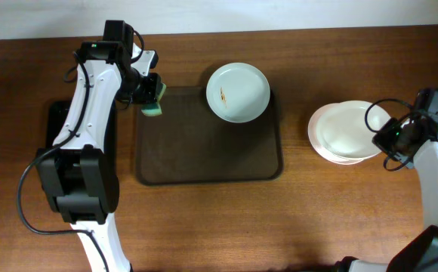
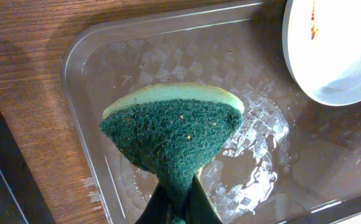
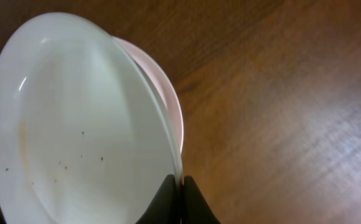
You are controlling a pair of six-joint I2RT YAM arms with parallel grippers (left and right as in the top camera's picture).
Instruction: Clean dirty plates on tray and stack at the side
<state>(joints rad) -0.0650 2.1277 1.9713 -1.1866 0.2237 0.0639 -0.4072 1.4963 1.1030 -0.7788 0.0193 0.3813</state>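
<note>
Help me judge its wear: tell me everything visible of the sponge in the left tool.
The sponge has a green scouring face, flecked with orange crumbs, over a pale yellow foam layer. The left tool pinches its narrow end, so it fans out. It hangs over a corner of the brown tray, apart from the smeared plate; it does not touch the tray.

1 green-and-yellow sponge (image 2: 174, 130) and 1 small black tray (image 1: 55, 121) at the wooden table (image 1: 204, 227) left side.
</note>
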